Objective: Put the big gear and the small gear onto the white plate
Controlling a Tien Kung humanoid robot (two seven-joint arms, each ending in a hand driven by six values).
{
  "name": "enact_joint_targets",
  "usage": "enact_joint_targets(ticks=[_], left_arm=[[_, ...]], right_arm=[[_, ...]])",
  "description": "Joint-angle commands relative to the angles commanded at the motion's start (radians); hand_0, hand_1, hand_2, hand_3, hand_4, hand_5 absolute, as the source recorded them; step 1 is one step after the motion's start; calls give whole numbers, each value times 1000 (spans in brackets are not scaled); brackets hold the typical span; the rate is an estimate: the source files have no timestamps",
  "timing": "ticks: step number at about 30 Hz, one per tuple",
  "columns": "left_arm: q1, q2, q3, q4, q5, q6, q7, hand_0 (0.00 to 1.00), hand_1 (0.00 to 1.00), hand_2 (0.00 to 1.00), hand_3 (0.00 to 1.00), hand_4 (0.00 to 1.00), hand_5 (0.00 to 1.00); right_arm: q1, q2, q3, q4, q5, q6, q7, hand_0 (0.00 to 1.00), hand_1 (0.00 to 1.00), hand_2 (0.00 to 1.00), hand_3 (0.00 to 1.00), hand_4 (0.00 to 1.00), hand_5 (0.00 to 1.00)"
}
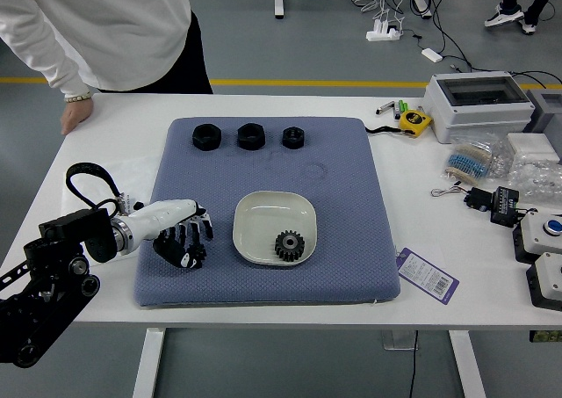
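Note:
My left hand point(183, 233) is low over the left part of the blue-grey mat, a short way left of the white plate point(250, 215). A small dark patch shows at its lower edge; I cannot tell whether that is a gear or part of the hand. One black toothed gear point(290, 246) lies flat inside the plate, toward its lower right. A second gear cannot be made out clearly anywhere.
Three black nuts line the mat's point(351, 213) far edge, the leftmost nut point(206, 137) nearest the person point(114, 29), whose hand point(76, 114) rests on the table's left edge. A tag point(428, 275) lies right of the mat; boxes and devices stand farther right.

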Motion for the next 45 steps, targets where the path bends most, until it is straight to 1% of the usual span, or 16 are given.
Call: enact_joint_targets(ticks=[5,6,11,12,17,18,29,33,38,42,45], left_arm=[[0,1,-1,-3,-2,-7,2,242,305,434,568,845,2],[1,1,-1,-3,-2,-8,2,242,317,447,569,790,2],[3,3,-6,-8,2,-18,15,242,317,447,569,790,2],[3,4,-7,-9,2,-19,17,226,248,424,574,678,2],[2,8,-17,-17,-7,-24,30,226,248,424,574,678,2],[2,8,-20,-18,-14,-23,32,228,233,408,579,588,2],[1,13,-36,-32,-40,-20,39,223,219,386,578,579,2],[-3,15,-43,-48,-38,-23,41,223,215,385,578,589,2],[-17,14,-52,-82,-38,-28,47,224,210,377,578,595,2],[-39,4,-48,-99,-43,-24,46,225,209,365,578,598,2],[-63,-10,-36,-95,-48,-18,43,225,209,365,578,598,2]], right_arm=[[-2,0,2,0,-3,0,-1,680,680,771,681,953,767],[-2,0,2,0,-3,0,-1,680,680,771,680,953,767],[-5,1,5,0,-6,-1,-2,680,680,771,680,953,767],[-6,1,5,0,-6,-1,-2,680,680,771,679,953,768],[-7,1,5,0,-7,-1,-2,680,680,771,679,953,768],[-8,1,6,1,-8,-2,-2,680,680,771,679,953,767],[-10,1,4,1,-5,-2,-1,679,680,770,679,953,768],[-9,1,3,0,-2,-1,-1,679,680,770,679,953,768],[-8,1,1,0,1,-1,0,679,680,770,679,953,768],[-5,0,1,0,0,-1,0,679,680,770,680,953,768],[-3,0,3,1,-4,-2,-2,679,680,770,680,953,768]])
